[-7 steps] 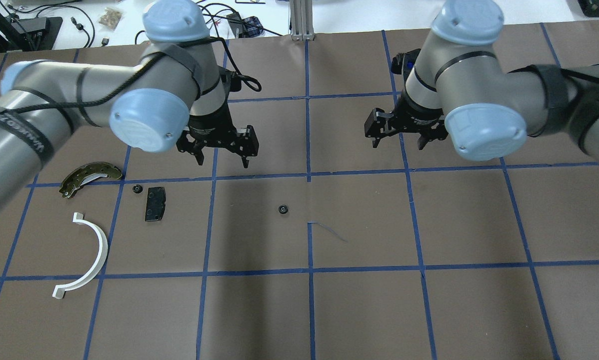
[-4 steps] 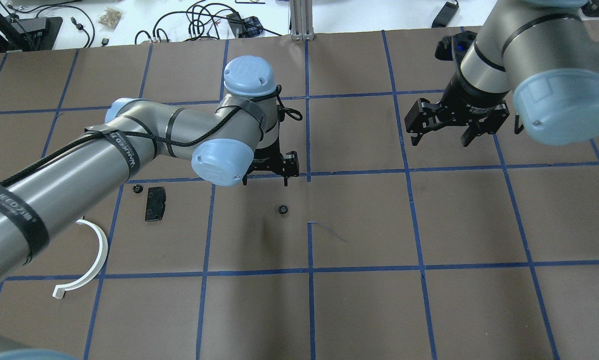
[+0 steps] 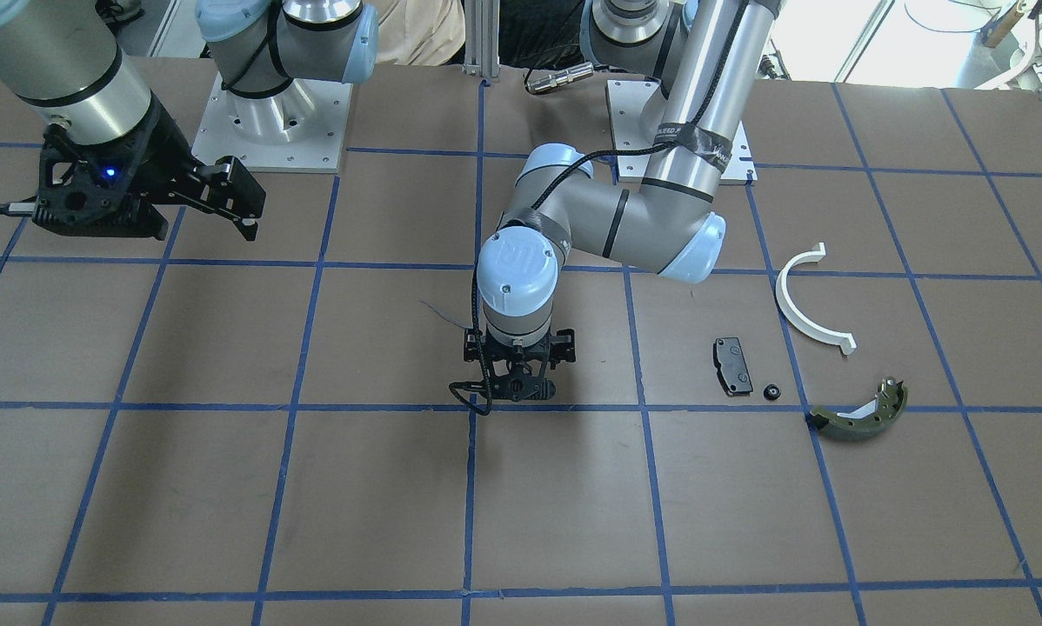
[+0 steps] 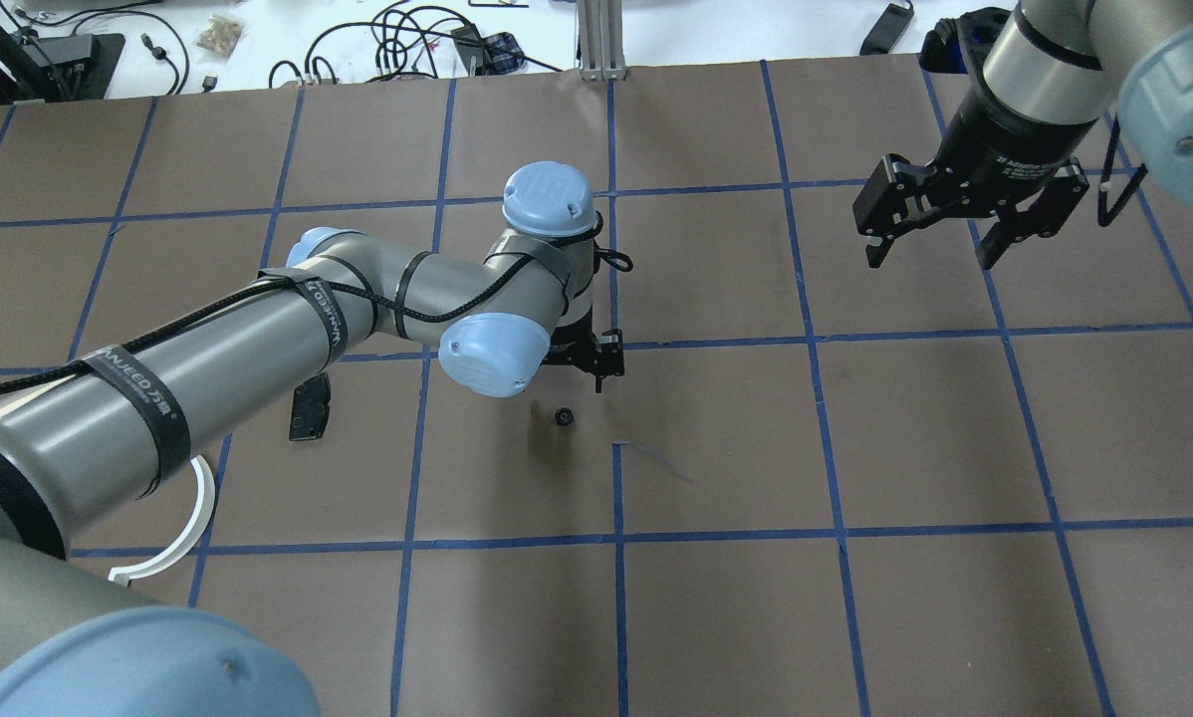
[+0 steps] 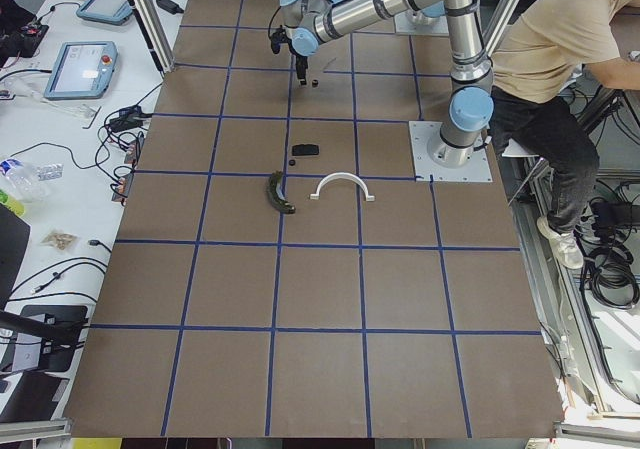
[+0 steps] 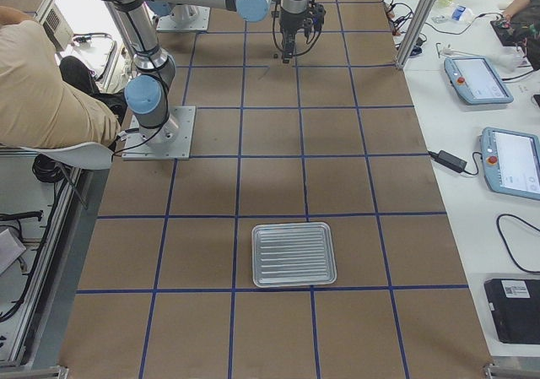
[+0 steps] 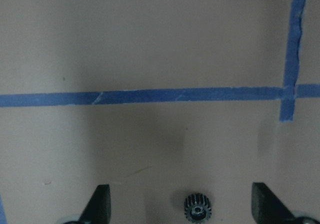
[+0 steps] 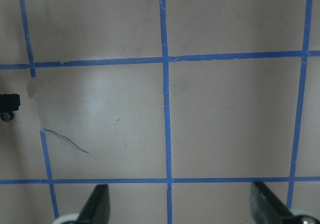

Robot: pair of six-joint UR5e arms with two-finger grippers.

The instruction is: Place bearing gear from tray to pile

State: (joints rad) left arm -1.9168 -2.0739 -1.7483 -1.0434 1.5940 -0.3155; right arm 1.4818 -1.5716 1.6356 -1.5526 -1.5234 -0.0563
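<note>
Tray (image 6: 294,254) lies well apart — left pincer (image 7: 182,201) spread above bearing gear (image 7: 198,207), right pincer (image 4: 930,255) spread.

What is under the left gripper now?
A small black gear lies on the brown table between the open fingers of the left gripper, not gripped. From the front camera the gripper hides it.

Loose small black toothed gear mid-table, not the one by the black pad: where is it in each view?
Overhead: small black toothed gear, centre.
Front-facing: hidden behind left arm.
Exterior left: dark dot, top.
Exterior right: too small to tell.
Left wrist: bottom centre.
Right wrist: left edge, cut off.
Landmark: thin dark scratch beside it.
</note>
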